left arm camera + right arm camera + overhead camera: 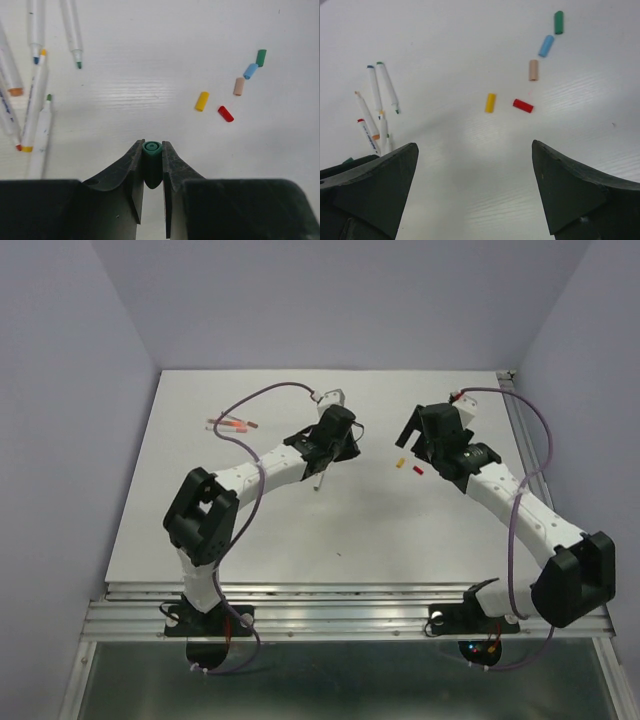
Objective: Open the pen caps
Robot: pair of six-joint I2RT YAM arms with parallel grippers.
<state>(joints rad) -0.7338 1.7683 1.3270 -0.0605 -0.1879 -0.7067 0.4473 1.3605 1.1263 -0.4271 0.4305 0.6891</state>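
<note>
Clamping a dark green pen [151, 147] cap at the bottom centre of its wrist view, the left gripper [152, 152] has its fingers tight on it; the right gripper [475, 192] has its fingers wide apart. Loose on the table [445, 40], upper right of both wrist views, lie a yellow cap [490, 102], red cap [523, 105], tan cap [533, 70], blue cap [546, 45] and green cap [559, 22], well apart from the uncapped pens [386, 85] at left.

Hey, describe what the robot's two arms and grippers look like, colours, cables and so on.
Both the left arm and right arm have white links with chunky black joint housings. A purple cable loops along each. The left gripper and right gripper have matte black, wedge-shaped fingers tapering to the tips. I see no markings.
</note>
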